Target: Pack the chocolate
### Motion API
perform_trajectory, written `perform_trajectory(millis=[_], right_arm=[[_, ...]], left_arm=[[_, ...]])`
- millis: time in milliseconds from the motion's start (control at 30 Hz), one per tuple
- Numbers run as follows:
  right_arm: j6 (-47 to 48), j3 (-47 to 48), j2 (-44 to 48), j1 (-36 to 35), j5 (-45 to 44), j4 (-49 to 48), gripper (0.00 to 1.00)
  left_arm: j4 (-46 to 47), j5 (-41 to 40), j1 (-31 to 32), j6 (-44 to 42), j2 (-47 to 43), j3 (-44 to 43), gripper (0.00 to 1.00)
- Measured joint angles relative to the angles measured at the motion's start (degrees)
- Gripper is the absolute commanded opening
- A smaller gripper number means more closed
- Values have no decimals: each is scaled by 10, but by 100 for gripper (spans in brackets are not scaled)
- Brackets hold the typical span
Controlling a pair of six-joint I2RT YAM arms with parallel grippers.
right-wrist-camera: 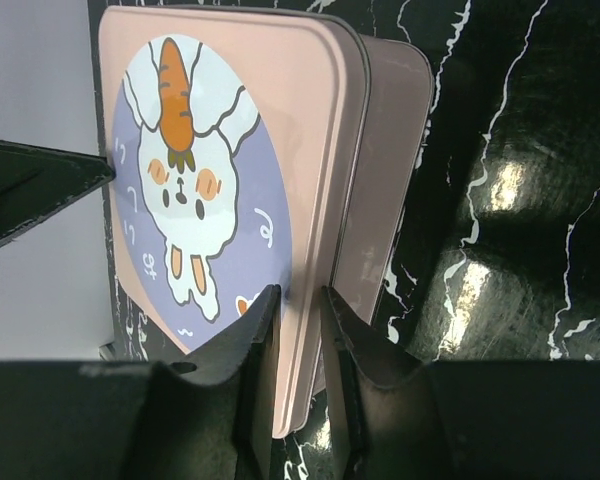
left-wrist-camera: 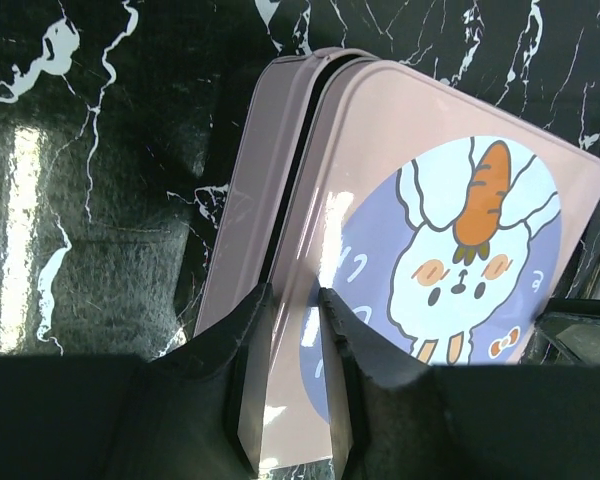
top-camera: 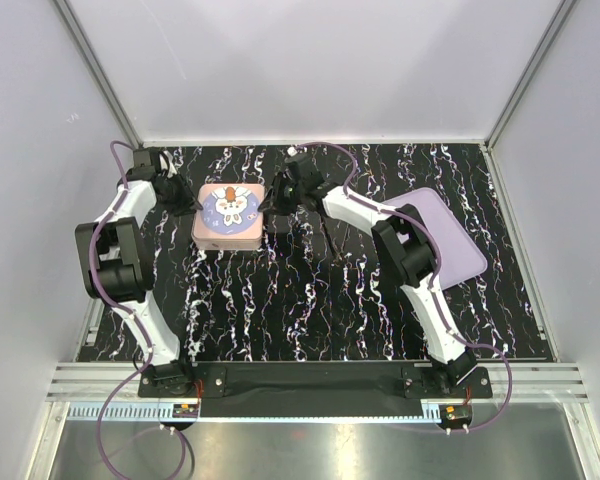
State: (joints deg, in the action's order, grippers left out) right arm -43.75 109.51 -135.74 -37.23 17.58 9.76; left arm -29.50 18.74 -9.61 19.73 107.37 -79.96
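Toward the far edge of the table [top-camera: 280, 310], left of centre: a pink square tin [top-camera: 225, 236] lying flat, flanked by both arms. For the left arm [top-camera: 115, 262]: up from the base, folded at the elbow, then stretched forward and inward to the tin's left side. For the right arm [top-camera: 408, 258]: up from the base, bent at the elbow, then reaching far left across the table to the tin's right side. Both wrists low, roughly level with the tin's top.

Narrowed onto the left rim of the lid [left-wrist-camera: 430, 200], the left claw [left-wrist-camera: 294, 292], with pink edge filling the gap between its two fingers [left-wrist-camera: 248, 400]. Pinched likewise on the opposite rim, the right claw [right-wrist-camera: 300, 292], one finger on the printed face, the other against the side wall. Dark seam between lid and base in the left wrist view; fully seated or slightly raised, impossible to say.

No sight of the chocolate in any view; inside the tin or elsewhere, cannot tell, so neither its heading nor its long axis readable. On the lid, a white rabbit with an orange carrot, carrot end toward the far wall.

Near the right arm, thin black sticks [top-camera: 330, 240] on the table, too small to make out. Further right, a lavender tray [top-camera: 460, 250], partly covered by the right forearm. Claw tips in the top view lost against the dark links.
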Motion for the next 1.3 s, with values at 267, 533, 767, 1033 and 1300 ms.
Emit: perform_trajectory(millis=[267, 533, 767, 1033, 1300], right_arm=[[0, 15, -20, 0, 4, 0, 29], [1, 23, -22, 0, 5, 0, 29], [4, 34, -24, 0, 5, 2, 29], [4, 41, -28, 0, 5, 1, 29], [4, 40, -30, 0, 5, 1, 29]], left_arm=[[-1, -7, 0, 0, 4, -7, 29], [-5, -26, 2, 1, 5, -10, 37], [-12, -53, 3, 3, 5, -14, 47], [-33, -73, 4, 8, -9, -27, 52], [-21, -43, 15, 25, -45, -23, 41]])
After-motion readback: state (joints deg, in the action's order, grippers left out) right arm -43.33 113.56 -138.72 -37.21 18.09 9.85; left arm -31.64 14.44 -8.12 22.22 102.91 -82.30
